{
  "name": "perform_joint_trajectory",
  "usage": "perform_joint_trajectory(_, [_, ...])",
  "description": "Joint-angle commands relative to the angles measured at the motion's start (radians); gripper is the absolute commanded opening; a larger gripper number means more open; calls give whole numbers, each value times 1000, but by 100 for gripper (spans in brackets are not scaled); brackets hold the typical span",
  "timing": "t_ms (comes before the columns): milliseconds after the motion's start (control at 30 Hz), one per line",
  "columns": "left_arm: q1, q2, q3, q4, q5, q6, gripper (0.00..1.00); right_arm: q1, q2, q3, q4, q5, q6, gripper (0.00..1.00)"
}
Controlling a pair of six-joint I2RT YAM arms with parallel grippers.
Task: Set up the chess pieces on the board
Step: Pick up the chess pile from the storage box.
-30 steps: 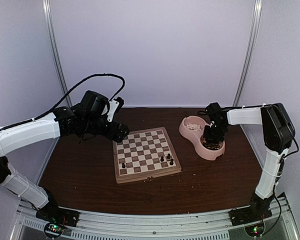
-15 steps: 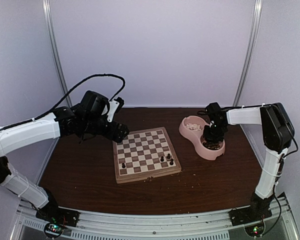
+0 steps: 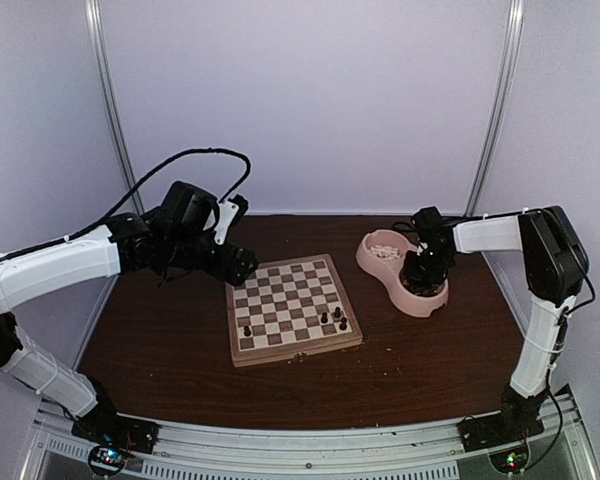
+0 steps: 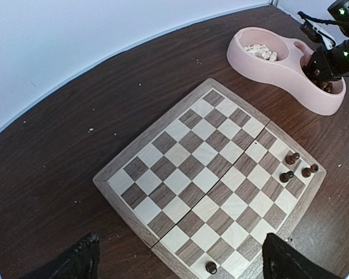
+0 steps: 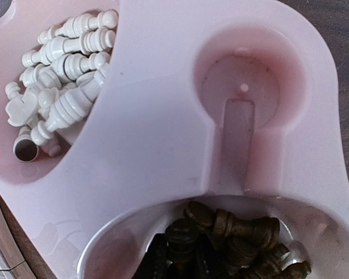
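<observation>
Tabletop [image 3: 160, 340] carries board [image 3: 290, 300] and pink bowl [image 5: 163, 133]; left pincer [image 4: 180, 256] spread near board; right pincer [image 3: 423, 279] sits among bowl's dark pieces [image 5: 238, 232], its state I cannot tell.

You won't find anything to read in these shots, tbh. There's no legible lettering, number, logo or sticker on the board [image 4: 180, 174], either on its checks or on the wood frame around them. Same story for the pink double bowl [image 5: 157, 116] just beside the board: it's plain plastic as far as you can see.
</observation>
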Motion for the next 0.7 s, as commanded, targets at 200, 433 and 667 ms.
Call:
perform_joint_trajectory(200, [8,14,30,19,16,-24,97,-6,-221,-163,141,20,-75,12])
perform_joint_trajectory(433, [8,-11,-12,31,12,-60,97,-6,-283,-209,195,12,-118,12])
perform_joint_trajectory(667, [8,-13,-18,40,32,-68,97,-6,-332,-239,262,11,-159,12])
